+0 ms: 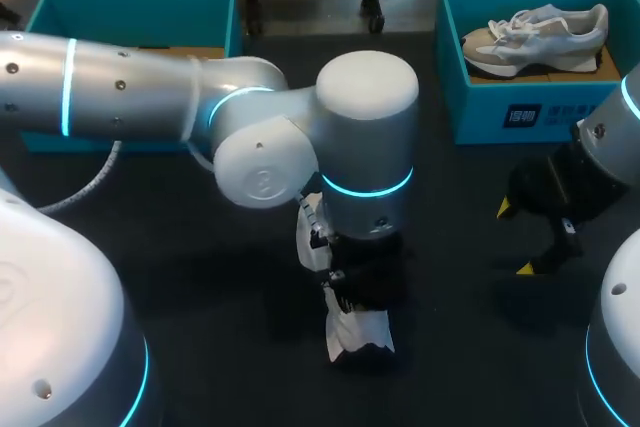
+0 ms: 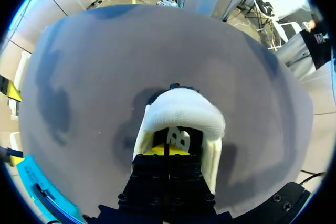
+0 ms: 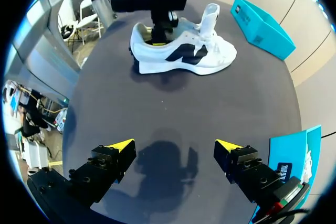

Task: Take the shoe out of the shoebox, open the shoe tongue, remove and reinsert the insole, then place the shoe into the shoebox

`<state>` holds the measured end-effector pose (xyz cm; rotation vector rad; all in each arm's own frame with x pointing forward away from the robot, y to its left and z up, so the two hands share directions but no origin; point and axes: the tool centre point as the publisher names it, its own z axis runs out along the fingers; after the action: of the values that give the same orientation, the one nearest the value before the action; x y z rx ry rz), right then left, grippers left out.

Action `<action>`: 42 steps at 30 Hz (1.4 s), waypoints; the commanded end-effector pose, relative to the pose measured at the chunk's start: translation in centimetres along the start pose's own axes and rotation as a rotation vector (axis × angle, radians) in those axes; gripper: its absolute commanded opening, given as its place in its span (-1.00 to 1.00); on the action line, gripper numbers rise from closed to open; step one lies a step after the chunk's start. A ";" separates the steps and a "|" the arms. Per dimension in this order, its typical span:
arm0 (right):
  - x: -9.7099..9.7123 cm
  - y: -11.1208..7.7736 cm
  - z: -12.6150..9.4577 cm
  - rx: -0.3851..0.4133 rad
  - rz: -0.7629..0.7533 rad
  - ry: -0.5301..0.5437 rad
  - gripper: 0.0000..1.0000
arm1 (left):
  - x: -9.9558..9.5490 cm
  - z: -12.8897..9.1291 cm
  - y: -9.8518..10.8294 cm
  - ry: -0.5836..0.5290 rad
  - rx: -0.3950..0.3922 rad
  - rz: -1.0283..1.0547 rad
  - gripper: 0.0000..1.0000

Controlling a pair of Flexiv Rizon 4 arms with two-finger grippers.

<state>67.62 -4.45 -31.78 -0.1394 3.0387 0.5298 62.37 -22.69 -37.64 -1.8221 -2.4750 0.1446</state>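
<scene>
Upright white shoe (image 3: 184, 51), right tool (image 3: 174, 144) spread wide

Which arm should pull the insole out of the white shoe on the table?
Left. The left claw sits in the heel opening of the shoe; the right claw hangs open, well apart from it.

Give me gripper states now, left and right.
Left gripper: fingers closed, tips inside the shoe; any hold cannot be told.
Right gripper: fingers open, holding nothing.
</scene>
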 end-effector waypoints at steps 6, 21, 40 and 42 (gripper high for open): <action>0.1 0.0 0.0 0.002 -0.001 -0.002 1.00 | 0.4 -2.9 1.1 -0.036 -0.055 -0.024 -1.00; 0.1 0.0 0.0 0.002 -0.001 -0.002 1.00 | 0.2 -2.2 3.0 0.014 -0.155 -0.085 -1.00; 0.1 0.0 0.0 0.002 -0.001 -0.002 1.00 | 1.4 -2.4 5.1 0.058 -0.119 -0.038 1.00; 0.1 0.0 0.0 0.002 -0.001 -0.002 1.00 | 1.4 -2.5 5.3 0.058 -0.114 -0.035 1.00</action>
<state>67.62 -4.45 -31.78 -0.1394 3.0387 0.5298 66.94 -20.37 -35.95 -1.7886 -2.5215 -0.0712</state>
